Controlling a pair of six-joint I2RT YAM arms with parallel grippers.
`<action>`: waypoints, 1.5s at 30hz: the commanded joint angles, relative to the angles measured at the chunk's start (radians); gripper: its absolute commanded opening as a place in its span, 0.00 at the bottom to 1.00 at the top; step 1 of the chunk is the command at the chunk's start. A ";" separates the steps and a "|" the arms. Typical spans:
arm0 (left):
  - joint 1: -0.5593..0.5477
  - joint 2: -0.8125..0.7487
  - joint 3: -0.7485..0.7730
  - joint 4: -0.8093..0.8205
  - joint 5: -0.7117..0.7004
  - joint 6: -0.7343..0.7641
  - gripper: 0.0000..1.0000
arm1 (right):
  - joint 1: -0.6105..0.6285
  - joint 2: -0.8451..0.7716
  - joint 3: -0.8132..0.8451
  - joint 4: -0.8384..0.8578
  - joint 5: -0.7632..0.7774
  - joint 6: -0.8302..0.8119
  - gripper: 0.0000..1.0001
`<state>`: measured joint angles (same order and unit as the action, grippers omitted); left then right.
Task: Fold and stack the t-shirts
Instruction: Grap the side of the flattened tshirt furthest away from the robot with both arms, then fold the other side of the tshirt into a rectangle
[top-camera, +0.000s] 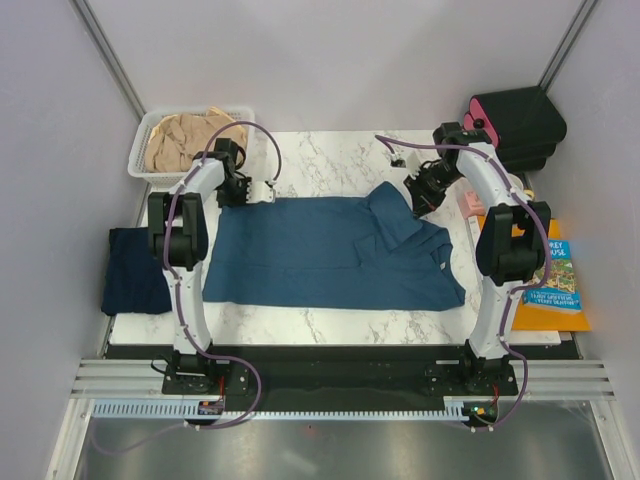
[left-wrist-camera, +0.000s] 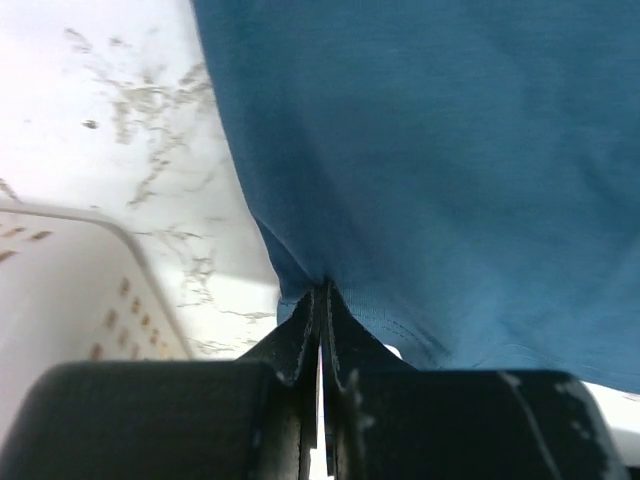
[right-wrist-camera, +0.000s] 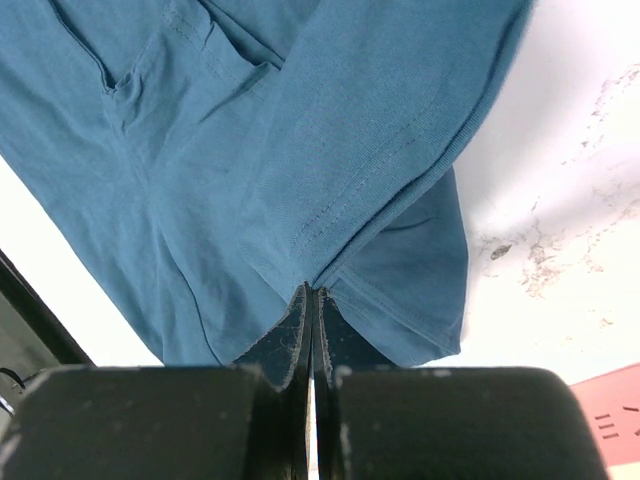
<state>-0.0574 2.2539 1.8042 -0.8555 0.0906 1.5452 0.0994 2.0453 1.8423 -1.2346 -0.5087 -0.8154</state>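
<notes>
So | left gripper (top-camera: 268, 190) + right gripper (top-camera: 416, 203) pinching teal t-shirt (top-camera: 320, 255) (12 o'clock edge) | I'd lift level, fold toward 6 o'clock

Both arms extended forward, both grippers closed on fabric.

The left arm (top-camera: 186, 232) rises from its base, elbow bent high, and reaches forward and inward; the left gripper (top-camera: 266, 192) sits low with its jaws pressed together, pinching an edge of the teal-blue t-shirt (top-camera: 320, 250), as the left wrist view confirms (left-wrist-camera: 322, 296). The right arm (top-camera: 508, 240) mirrors this pose, its forearm angled inward. The right gripper (top-camera: 417, 205) points down, its jaws likewise clamped on a hemmed fold of the same shirt (right-wrist-camera: 311, 296).
</notes>
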 joint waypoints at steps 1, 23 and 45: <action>-0.005 -0.126 -0.039 -0.027 0.044 -0.057 0.02 | 0.003 -0.074 0.026 -0.023 0.022 -0.033 0.00; -0.027 -0.433 -0.255 0.055 0.003 -0.093 0.02 | -0.015 -0.037 0.383 -0.210 0.136 -0.318 0.00; -0.018 -0.577 -0.502 0.102 -0.037 0.044 0.02 | 0.218 -0.508 -0.319 -0.227 0.355 -0.525 0.00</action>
<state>-0.0807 1.7317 1.3415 -0.7757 0.0685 1.5200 0.3237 1.6291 1.5314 -1.3460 -0.2276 -1.2526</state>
